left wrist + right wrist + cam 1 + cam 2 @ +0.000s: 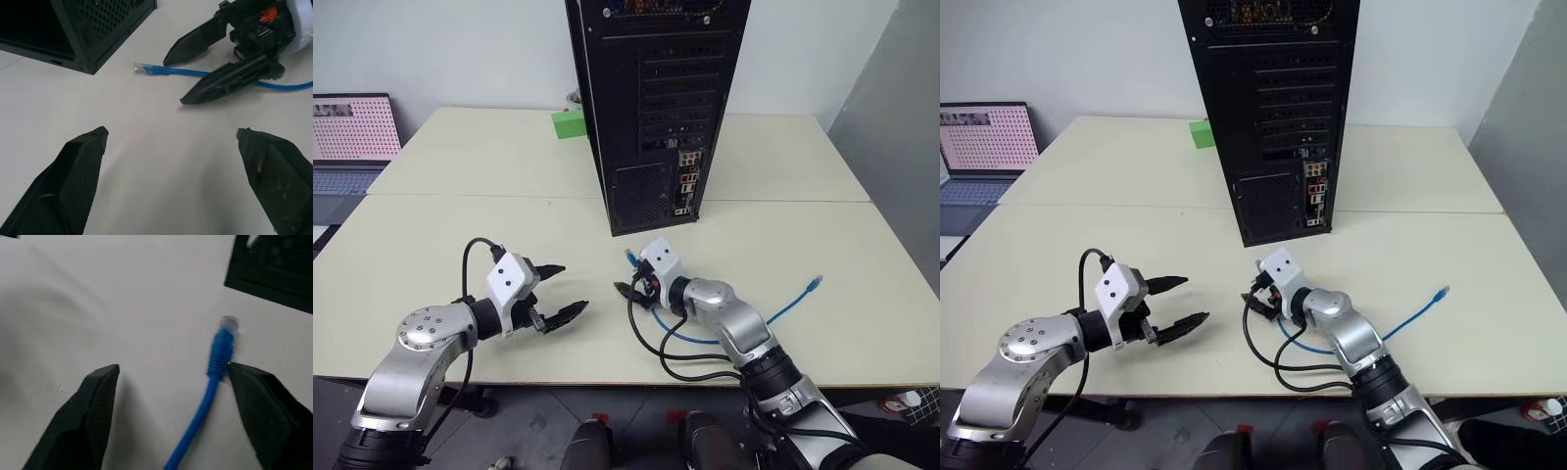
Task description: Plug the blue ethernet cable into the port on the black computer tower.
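On a pale table (431, 225), the left gripper (556, 292) hovers with fingers spread wide and nothing between them. Just beyond, the right gripper (168, 406) straddles the near end of the blue ethernet cable (203, 406), jaws parted, one finger touching the cord just behind its plug (226, 333); it is not yet clamped. The cable trails away across the tabletop to its far plug (816, 283). Thin, light and limp, the cord would likely sag and swing if pinched mid-length; the stiff plug body or boot looks the better place to hold. Farther back stands the black computer tower (656, 108), its connector strip (685, 181) facing the grippers, beside a green block (569, 124).
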`<action>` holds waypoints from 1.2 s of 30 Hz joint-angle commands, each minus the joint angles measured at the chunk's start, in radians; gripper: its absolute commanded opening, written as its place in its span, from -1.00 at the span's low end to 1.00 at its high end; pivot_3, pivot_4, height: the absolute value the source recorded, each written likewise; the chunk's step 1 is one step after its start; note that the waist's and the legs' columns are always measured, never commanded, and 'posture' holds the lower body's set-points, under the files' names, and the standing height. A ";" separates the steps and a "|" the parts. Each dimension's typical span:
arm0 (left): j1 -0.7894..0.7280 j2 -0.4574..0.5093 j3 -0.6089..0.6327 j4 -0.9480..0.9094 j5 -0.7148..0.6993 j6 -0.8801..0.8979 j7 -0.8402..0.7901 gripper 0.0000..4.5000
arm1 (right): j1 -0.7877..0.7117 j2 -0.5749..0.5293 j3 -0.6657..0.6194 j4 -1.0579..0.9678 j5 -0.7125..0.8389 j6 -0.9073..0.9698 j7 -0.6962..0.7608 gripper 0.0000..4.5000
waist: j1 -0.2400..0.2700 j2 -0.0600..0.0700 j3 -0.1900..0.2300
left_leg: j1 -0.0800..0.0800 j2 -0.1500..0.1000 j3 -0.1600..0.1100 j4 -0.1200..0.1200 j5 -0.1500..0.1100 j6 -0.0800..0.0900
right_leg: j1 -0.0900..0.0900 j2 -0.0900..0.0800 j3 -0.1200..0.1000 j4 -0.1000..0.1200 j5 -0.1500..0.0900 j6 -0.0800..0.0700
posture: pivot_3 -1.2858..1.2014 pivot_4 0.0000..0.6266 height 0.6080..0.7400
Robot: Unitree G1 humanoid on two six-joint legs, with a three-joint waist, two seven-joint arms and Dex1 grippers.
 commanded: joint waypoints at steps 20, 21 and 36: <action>-0.075 0.014 -0.029 0.035 -0.001 -0.012 -0.048 1.00 | 0.031 -0.166 0.036 -0.283 -0.016 -0.047 0.218 -0.99 | 0.001 0.000 0.000 | -0.001 0.000 0.000 0.000 0.000 0.000 | 0.000 0.000 0.000 -0.001 0.000 0.000 | 0.03 -0.52 1.00; -0.086 0.016 -0.044 0.044 -0.001 -0.018 -0.069 1.00 | 0.036 -0.203 0.038 -0.320 -0.001 -0.054 0.265 -0.99 | 0.001 0.000 0.000 | -0.001 0.000 0.000 0.000 0.000 0.000 | 0.000 0.000 0.000 -0.001 0.000 0.000 | 0.03 -0.52 1.00; -0.219 0.016 -0.201 0.116 0.008 -0.113 -0.334 1.00 | 0.052 -0.416 0.013 -0.468 0.082 -0.071 0.533 -0.99 | 0.001 0.000 0.000 | -0.001 0.000 0.000 0.000 0.000 0.000 | -0.001 0.000 0.000 -0.001 0.000 0.000 | 0.03 -0.52 1.00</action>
